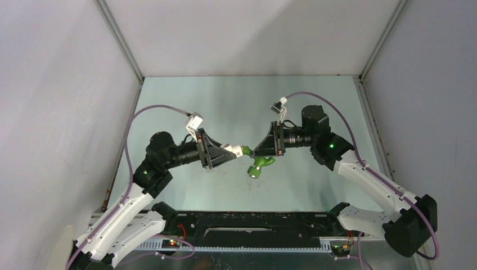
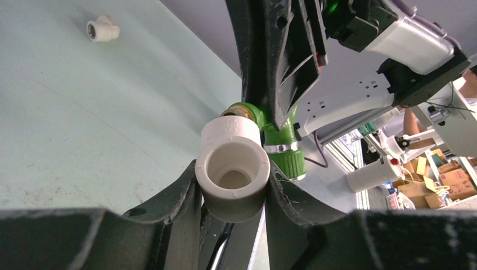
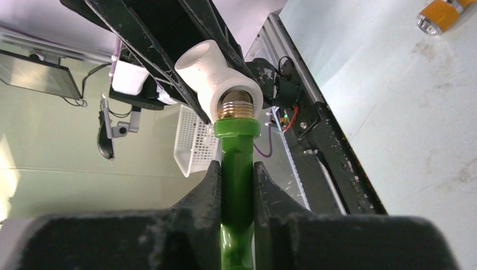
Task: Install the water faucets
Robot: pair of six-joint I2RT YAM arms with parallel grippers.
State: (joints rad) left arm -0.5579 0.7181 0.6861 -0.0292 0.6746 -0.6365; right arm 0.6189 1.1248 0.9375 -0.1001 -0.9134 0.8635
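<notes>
- Above the middle of the counter (image 1: 225,101), we see both claws meeting in the air.
- Our left claw (image 1: 235,151) pinches a white elbow fitting (image 2: 232,169).
- Our right claw (image 3: 236,175) pinches the green faucet (image 1: 260,164) by its body, with its brass thread in the fitting's mouth.
- The orange faucet (image 3: 444,12) and a second white fitting (image 2: 102,29) lie on the counter.

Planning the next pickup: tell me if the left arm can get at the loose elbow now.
Probably not: the left gripper is shut on a second elbow, with the green faucet at its socket. The loose elbow itself lies in the open.
</notes>
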